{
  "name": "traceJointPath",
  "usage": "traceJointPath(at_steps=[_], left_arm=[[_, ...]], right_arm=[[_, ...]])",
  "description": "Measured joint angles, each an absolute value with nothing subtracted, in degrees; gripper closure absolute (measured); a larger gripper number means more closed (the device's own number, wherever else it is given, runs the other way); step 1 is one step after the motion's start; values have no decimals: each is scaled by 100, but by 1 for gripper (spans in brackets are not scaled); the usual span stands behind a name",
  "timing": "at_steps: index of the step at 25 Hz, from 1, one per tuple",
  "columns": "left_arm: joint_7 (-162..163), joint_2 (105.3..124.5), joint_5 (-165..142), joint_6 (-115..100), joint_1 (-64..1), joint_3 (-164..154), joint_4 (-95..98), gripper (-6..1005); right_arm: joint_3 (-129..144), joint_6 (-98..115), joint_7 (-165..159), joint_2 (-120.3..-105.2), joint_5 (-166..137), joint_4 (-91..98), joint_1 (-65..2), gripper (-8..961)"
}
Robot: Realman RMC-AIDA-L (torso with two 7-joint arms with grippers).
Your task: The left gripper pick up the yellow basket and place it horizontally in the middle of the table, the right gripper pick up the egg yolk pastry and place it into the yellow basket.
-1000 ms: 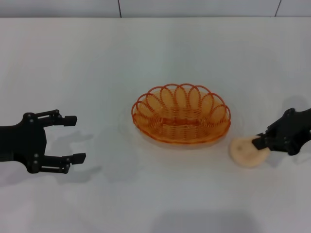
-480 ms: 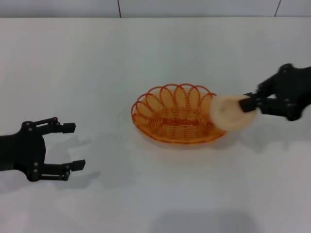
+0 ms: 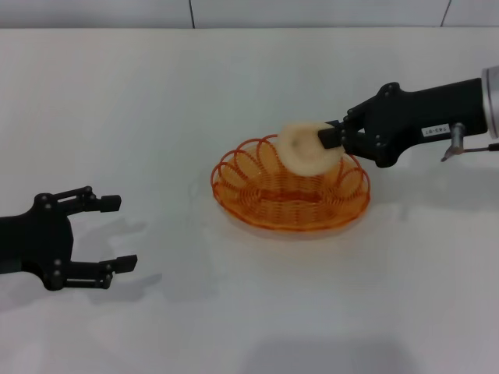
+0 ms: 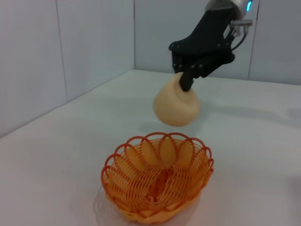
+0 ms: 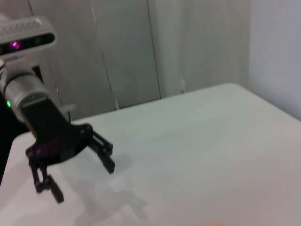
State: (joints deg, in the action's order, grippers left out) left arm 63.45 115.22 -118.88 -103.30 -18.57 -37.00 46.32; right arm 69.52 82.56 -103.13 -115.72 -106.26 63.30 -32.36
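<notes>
The yellow basket [image 3: 290, 184] lies lengthwise across the middle of the white table [image 3: 249, 86]; it also shows in the left wrist view [image 4: 157, 181]. My right gripper [image 3: 330, 139] is shut on the egg yolk pastry [image 3: 308, 146] and holds it in the air above the basket's back rim. The left wrist view shows the pastry [image 4: 177, 101] hanging from that gripper [image 4: 187, 80] well above the basket. My left gripper [image 3: 115, 232] is open and empty, low at the table's left, far from the basket; it also shows in the right wrist view [image 5: 80, 175].
The table's far edge meets a grey panelled wall [image 3: 312, 12]. Bare tabletop lies in front of the basket and between it and the left gripper. Nothing else stands on the table.
My right gripper lifted the pastry off the table at the right of the basket and carried it up and leftward to above the basket. The left gripper moved slightly toward the front.
</notes>
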Motion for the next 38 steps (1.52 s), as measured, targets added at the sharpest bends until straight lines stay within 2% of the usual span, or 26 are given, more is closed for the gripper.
traceJointPath(at_steps=[3,11,24,25,27,32,38], left_arm=[[6334,11522,-11882,-10351,-1891,-3700,4632,109],[6352,11522,-11874,-10343,-1992,-3700,4617,110],[6690,11462,-11844,-10328,-2265,-3704,4578,110],[6733,11454,-11853,-10334,-2305,-3717,4578,110],[6807,11430,-11887,-10343,-2382,-3736,4578,110],[6935,11372,-11938,-10344,-2510,-3750,4578,110],[7087,11322,-11988,-10332,-2658,-3757,4591,110]], right_arm=[[6974,8120,-10031,-11569,-10488,6053,-3242,926],[7043,7866,-9520,-11566,-10047,5772,-2974,820],[6496,8760,-8111,-11461,-9652,5584,-2341,280],[6462,8798,-7973,-11391,-9665,5375,-2320,242],[6457,8829,-7903,-11342,-9668,5258,-2320,166],[6457,8957,-7739,-11256,-9738,5113,-2314,94],[6344,9067,-7595,-11177,-9810,4901,-2335,94]])
